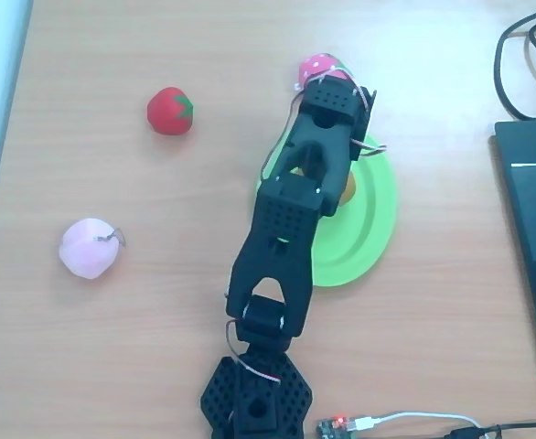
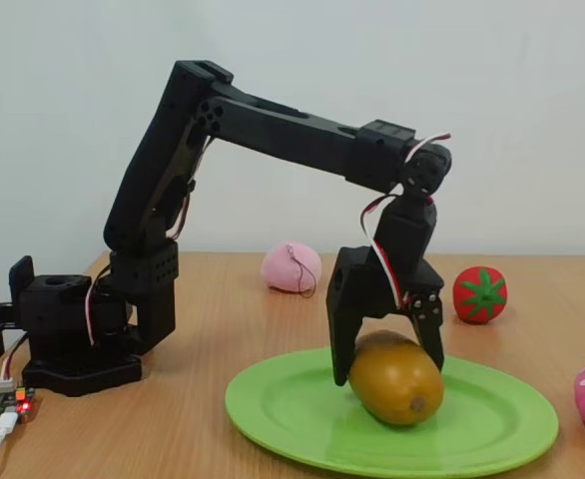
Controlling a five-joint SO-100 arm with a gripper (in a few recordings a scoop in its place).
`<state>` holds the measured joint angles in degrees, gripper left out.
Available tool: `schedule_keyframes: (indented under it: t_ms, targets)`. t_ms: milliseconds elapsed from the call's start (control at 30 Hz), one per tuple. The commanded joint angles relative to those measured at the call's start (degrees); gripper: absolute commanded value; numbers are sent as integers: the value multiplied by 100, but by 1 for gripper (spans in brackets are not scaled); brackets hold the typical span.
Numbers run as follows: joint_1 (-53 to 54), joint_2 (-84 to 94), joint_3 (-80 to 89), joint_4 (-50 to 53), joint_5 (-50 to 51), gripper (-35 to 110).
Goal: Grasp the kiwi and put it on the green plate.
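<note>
The olive-brown kiwi (image 2: 397, 384) lies on the bright green plate (image 2: 492, 424), its underside touching the plate's surface. My black gripper (image 2: 387, 367) points down at a slight tilt over it, one finger on each side, both spread open around the fruit. In the overhead view the arm covers most of the kiwi (image 1: 347, 188), which peeks out on the right of the gripper (image 1: 327, 178) above the green plate (image 1: 373, 229).
A red strawberry (image 1: 170, 111) and a pale pink peach (image 1: 89, 247) lie on the wooden table to the left. A pink spotted fruit (image 1: 317, 67) sits just beyond the plate. A dark laptop (image 1: 533, 238) and cables lie at the right edge.
</note>
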<state>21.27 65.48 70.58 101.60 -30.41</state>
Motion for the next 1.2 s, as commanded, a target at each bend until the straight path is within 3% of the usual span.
schedule_keyframes:
  t_ms: [0, 600, 967, 1167]
  targets:
    - [35, 185, -79, 114, -18, 47]
    - [-352, 940, 387, 141, 123, 50]
    - [-1301, 1986, 1556, 167, 861, 52]
    - [-1872, 2232, 1828, 167, 1107, 38]
